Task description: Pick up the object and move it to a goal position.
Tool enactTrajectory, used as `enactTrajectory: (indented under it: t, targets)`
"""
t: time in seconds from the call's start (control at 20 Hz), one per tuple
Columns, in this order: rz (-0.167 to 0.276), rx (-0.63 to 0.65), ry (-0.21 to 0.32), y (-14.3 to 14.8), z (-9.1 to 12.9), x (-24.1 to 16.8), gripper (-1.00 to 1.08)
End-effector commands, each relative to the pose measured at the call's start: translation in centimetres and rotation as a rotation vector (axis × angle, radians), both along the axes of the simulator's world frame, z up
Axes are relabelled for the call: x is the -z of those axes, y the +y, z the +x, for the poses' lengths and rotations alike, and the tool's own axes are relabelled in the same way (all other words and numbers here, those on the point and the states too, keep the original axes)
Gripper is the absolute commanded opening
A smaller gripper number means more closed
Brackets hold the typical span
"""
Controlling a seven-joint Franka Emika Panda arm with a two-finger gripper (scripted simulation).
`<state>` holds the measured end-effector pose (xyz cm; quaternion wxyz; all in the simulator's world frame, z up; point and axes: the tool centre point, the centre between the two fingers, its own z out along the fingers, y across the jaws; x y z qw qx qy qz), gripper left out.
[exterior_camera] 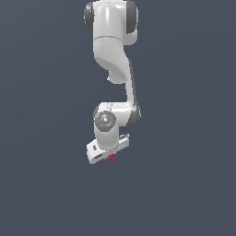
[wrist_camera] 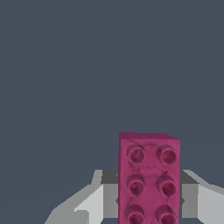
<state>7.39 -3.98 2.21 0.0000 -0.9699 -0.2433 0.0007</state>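
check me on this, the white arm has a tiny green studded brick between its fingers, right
Not green. The wrist view shows the studded brick is magenta-pink, sitting between the gripper fingers; the exterior view shows the same pink speck under the white arm. The rest holds.

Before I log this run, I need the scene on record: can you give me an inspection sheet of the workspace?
Surface: plain dark grey-blue ground, no edges or markings seen.
Job's things: magenta studded block, lying between the fingers in the wrist view; in the exterior view it peeks out beside the gripper. No goal marker seen.
Clutter: nothing seen.
Gripper: white, around the block; whether it is clamped shut cannot be told.
Cables: nothing seen.
Surroundings: uniform dark background, nothing else seen.
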Motion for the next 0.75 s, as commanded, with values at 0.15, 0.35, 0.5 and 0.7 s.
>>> enactTrajectory:
  t: [0.15,0.35,0.5,0.7]
  targets:
    - [0.000,-0.002,-0.001,4.5,-1.5,-1.0,-1.00]
    - [0.000,-0.002,-0.001,7.1,-2.4,-1.5,-1.00]
    - [0.000,-0.002,-0.001,8.5,-2.8,-1.7,-1.00]
    - [0.000,-0.002,-0.001,9.2,-2.9,-1.9,-1.00]
